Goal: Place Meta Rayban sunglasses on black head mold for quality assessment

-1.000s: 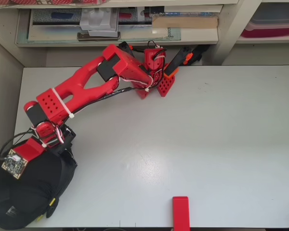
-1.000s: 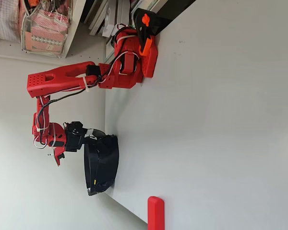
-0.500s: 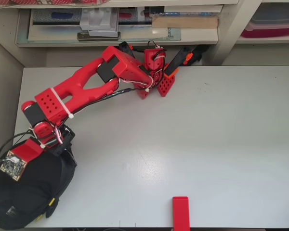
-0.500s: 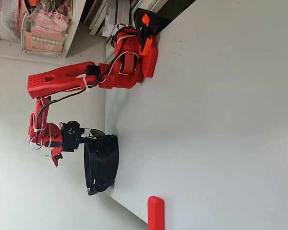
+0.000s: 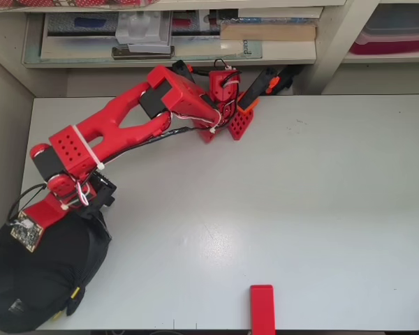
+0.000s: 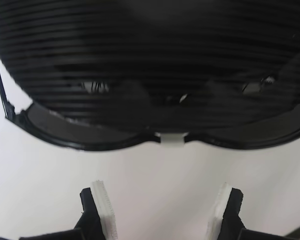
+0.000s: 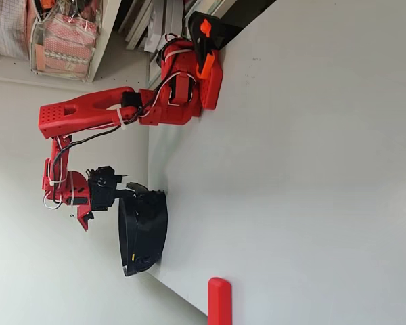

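Glasses: the thin black-framed sunglasses (image 6: 160,131) sat on the ribbed matte-black head mold (image 6: 150,55), apparently placed.
Pincer: the red arm's gripper (image 6: 162,210) hung released, empty, just clear.
Left: probably only withdrawal.

From above, my wrist hides my tool. The head mold (image 5: 35,286) runs off the lower left corner; the red block (image 5: 262,307) is cut by the bottom edge.
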Controlling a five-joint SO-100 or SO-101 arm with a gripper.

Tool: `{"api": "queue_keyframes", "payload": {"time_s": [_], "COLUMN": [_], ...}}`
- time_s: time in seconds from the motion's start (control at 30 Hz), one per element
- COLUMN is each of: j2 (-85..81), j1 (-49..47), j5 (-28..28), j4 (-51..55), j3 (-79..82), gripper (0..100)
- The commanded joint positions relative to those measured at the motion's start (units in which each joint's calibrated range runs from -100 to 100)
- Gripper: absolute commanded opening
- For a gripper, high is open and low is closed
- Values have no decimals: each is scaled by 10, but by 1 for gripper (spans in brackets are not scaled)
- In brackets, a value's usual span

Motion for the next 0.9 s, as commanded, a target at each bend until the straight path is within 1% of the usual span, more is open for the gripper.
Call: {"api": "queue_keyframes", "payload": {"time_s": [0.0,0.43,0.63,0.87], "j2": [-11,26,39,93], "j1": [-12,-12,-27,-38], "j5": [-3,-3,-3,-3], "j4": [-31,-53,-53,-53], "j3": [-12,-14,-81,-154], "gripper": [93,93,93,93]}}
